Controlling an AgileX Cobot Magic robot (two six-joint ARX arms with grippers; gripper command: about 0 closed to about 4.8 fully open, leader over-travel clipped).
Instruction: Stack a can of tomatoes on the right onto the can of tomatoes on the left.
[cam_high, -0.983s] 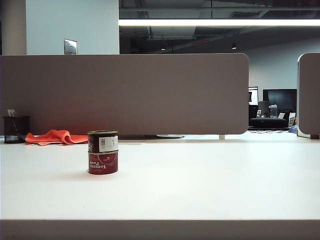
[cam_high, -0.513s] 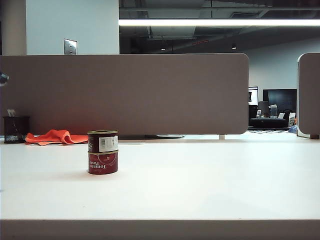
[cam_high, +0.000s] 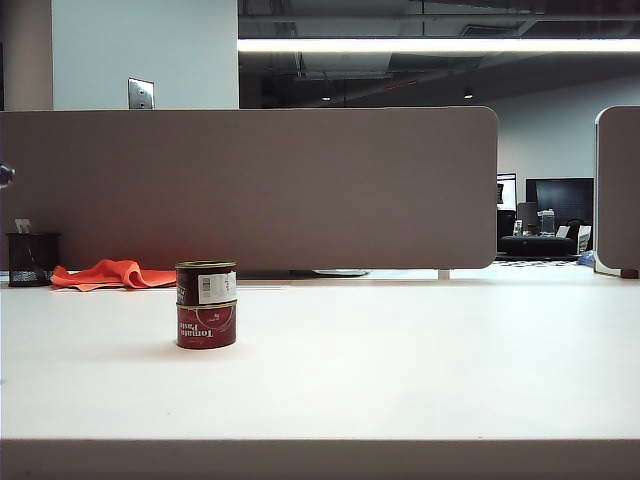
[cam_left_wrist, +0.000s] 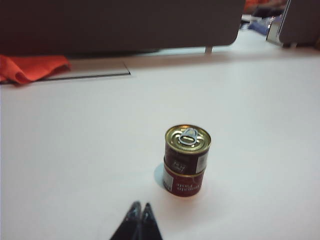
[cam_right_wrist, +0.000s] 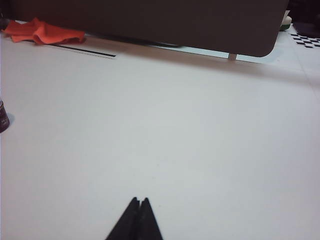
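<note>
One tomato can (cam_high: 206, 282) sits stacked on the other can (cam_high: 206, 326), left side of the surface (cam_high: 420, 360). Left gripper (cam_left_wrist: 139, 212) clenched just beside them, right gripper (cam_right_wrist: 139, 206) clenched well apart, both seemingly empty.

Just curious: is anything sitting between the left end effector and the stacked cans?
No. In the left wrist view, only bare white table separates the shut left end effector from the stacked cans.

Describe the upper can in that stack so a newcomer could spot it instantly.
Start at the long grey partition behind the white table, then drop to the two-can stack left of centre. The upper can sits squarely on the tomato paste can; unlike that red-labelled one, it shows a white barcode patch and a gold pull-tab lid.
</note>
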